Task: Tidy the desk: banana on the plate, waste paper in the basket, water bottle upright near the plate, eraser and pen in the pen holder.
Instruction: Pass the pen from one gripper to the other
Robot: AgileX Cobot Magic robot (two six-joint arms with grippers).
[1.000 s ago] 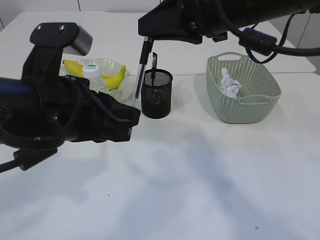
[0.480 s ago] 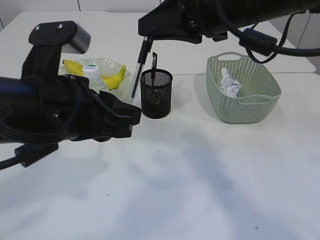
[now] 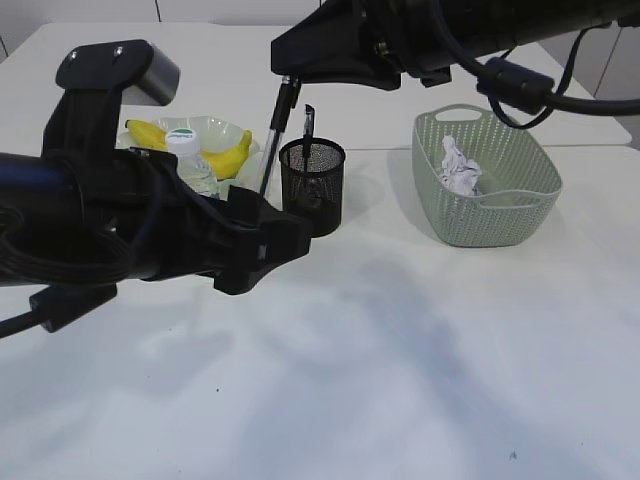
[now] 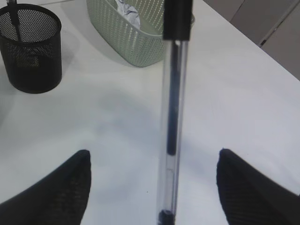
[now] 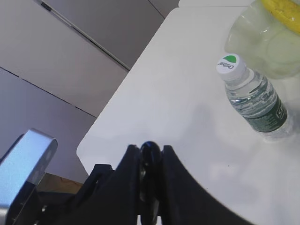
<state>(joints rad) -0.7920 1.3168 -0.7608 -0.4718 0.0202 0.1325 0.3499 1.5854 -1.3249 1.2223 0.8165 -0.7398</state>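
Now pen [image 4: 172,112] upright, left gripper [image 4: 154,185] spread, clear.

Bright even light, soft shadows on desk [image 3: 420,350], close pen [image 4: 172,117] blurred

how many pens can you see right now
2: one pen held upright by the right claw beside the pen holder; another pen standing inside it. More may be hidden.

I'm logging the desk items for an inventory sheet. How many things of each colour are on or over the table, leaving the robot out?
Yellow: 1, the banana
Green: 2, the plate and the basket
White: 1, the waste paper
Black: 2, the pen holder and the pen inside it
Clear: 2, the water bottle and the pen
Total: 8
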